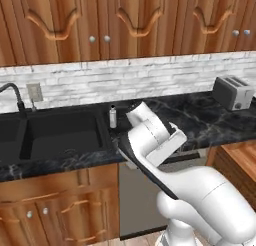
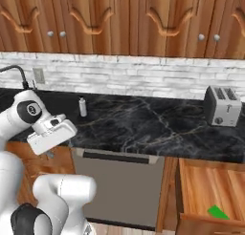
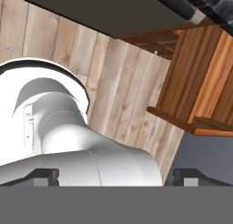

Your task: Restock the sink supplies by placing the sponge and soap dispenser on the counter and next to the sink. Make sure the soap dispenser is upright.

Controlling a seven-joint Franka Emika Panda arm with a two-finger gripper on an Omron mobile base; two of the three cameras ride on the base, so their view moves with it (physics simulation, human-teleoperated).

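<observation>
The soap dispenser point(image 1: 113, 116) stands upright on the black counter point(image 1: 200, 120), just beside the right edge of the sink point(image 1: 55, 135). The sponge point(image 2: 217, 212) lies down in the open wooden drawer point(image 2: 210, 191) at the lower right, below the toaster point(image 2: 223, 106). The gripper point(image 3: 116, 176) points down at the plank floor point(image 3: 123, 82) with its two fingertips point(image 3: 43, 175) spread wide and nothing between them.

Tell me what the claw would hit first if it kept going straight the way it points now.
Judging by the hand view, the open claw points down past the robot's own body at the wooden floor beside the open drawer. The floor looks likely first, though depth is unclear.
</observation>
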